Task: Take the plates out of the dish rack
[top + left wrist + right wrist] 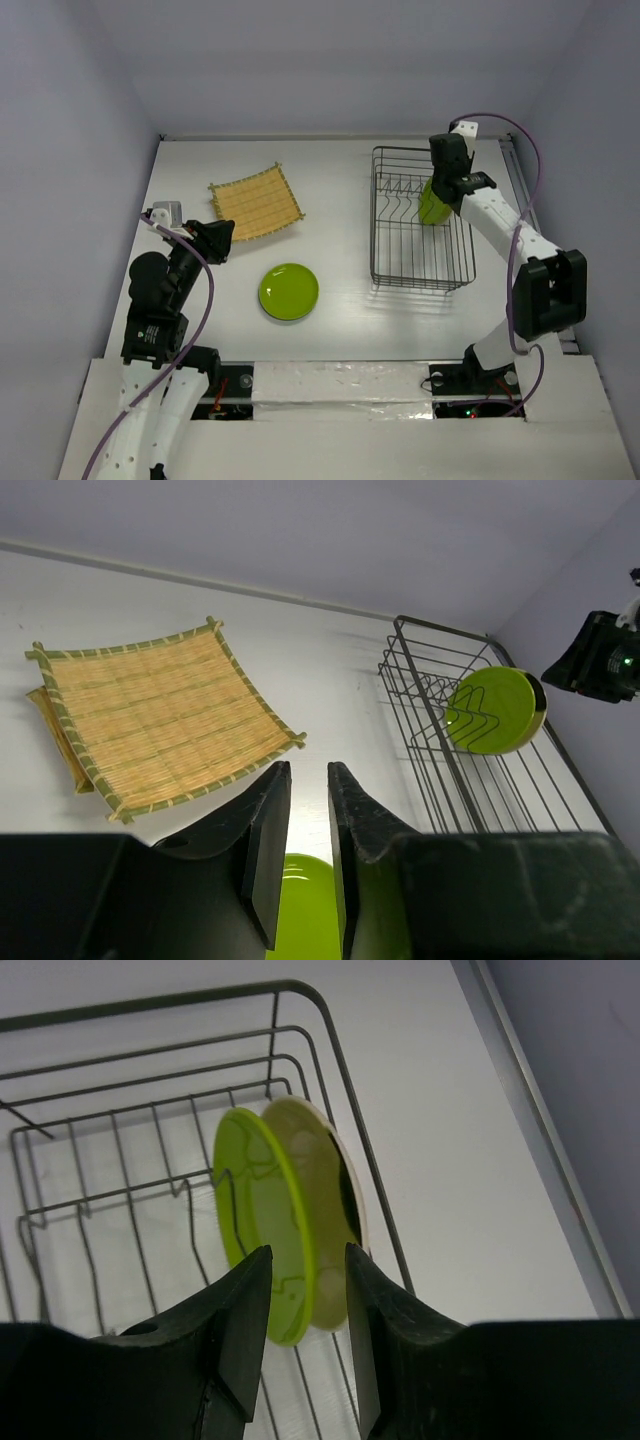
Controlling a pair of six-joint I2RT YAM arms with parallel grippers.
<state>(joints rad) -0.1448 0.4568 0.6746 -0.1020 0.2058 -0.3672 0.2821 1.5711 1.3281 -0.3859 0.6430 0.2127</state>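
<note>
The black wire dish rack [373, 215] stands at the right. A lime green plate [260, 1200] and a cream plate with a dark blotch [325, 1190] stand on edge in it, side by side; they also show in the top view [432, 205]. My right gripper [438, 195] is open, and in the right wrist view [302, 1255] its jaws straddle the near rims of both plates without closing on them. Another lime green plate [288, 291] lies flat on the table. My left gripper [228, 240] hangs empty left of it, jaws a narrow gap apart [308, 770]. No teal plate is in view.
A square bamboo mat [256, 203] lies at the back left of the table, just beyond my left gripper. White walls close the table on the left, back and right. The rack's upright prongs [400, 188] stand left of the two plates.
</note>
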